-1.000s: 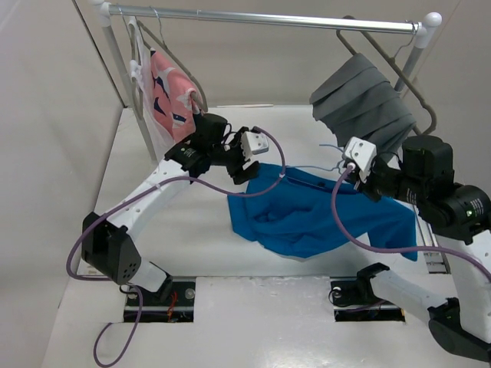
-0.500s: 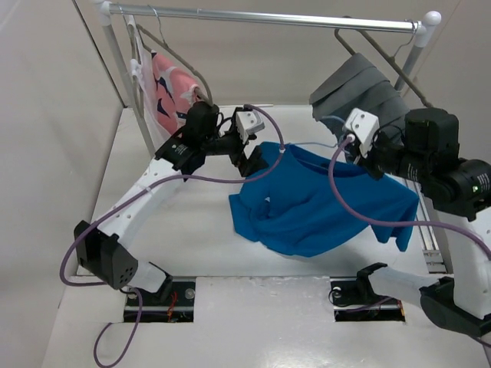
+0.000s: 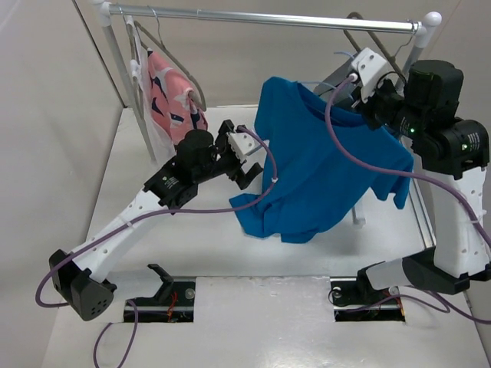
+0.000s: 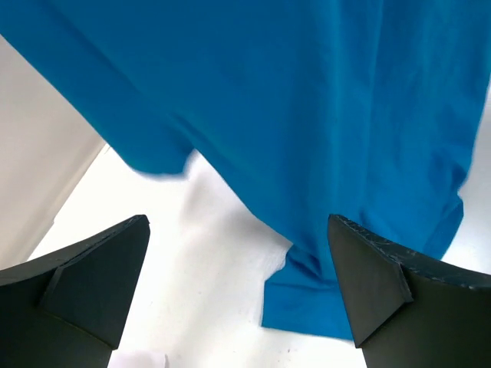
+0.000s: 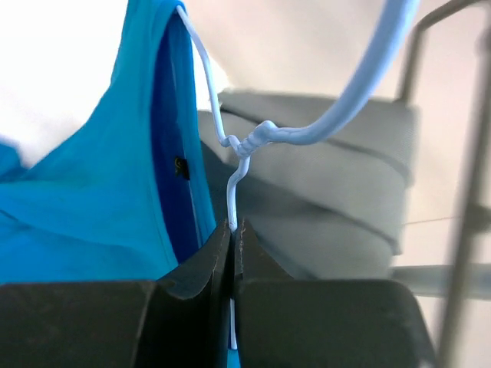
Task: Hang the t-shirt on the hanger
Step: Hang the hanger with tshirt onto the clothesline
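Hanger [image 5: 257,136] between closed right jaws, t-shirt [image 4: 307,115] beyond spread left jaws

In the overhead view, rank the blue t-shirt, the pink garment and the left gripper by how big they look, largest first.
1. Blue t-shirt: by far the largest.
2. Pink garment: clearly smaller.
3. Left gripper: open, and it looks a little smaller than the pink garment. The two are not equally far from the camera, so that gap is unsure.

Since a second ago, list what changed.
The right gripper, shut on the hanger, raised it and the t-shirt toward the rail. The left gripper opened and pulled back from it. The pink garment and grey garment stayed hanging.
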Action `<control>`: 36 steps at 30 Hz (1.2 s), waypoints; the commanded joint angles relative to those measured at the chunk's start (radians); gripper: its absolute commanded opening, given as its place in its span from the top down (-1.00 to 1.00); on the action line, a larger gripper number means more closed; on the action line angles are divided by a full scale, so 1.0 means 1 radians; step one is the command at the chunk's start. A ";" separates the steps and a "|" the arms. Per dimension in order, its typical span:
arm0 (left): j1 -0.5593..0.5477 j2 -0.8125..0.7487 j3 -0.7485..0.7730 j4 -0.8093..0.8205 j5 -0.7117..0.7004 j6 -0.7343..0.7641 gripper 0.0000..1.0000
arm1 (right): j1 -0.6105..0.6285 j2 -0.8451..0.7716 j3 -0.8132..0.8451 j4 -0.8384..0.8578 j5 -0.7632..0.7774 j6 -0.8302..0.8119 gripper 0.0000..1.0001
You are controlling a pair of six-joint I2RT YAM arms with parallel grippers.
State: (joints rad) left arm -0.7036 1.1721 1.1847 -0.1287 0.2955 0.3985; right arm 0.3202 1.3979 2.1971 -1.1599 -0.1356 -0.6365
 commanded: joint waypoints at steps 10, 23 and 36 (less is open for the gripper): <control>0.003 -0.040 -0.072 0.066 -0.050 -0.033 -1.00 | -0.007 -0.008 0.055 0.446 0.306 0.119 1.00; 0.003 -0.058 -0.100 0.057 -0.068 -0.033 -1.00 | -0.072 0.117 -0.026 0.560 0.344 0.198 1.00; 0.003 -0.068 -0.137 0.057 -0.068 -0.033 -1.00 | -0.072 -0.016 -0.379 0.655 0.274 0.218 0.60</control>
State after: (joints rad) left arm -0.7002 1.1385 1.0554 -0.1013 0.2306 0.3820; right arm 0.2554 1.4174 1.8790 -0.4938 0.1463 -0.4400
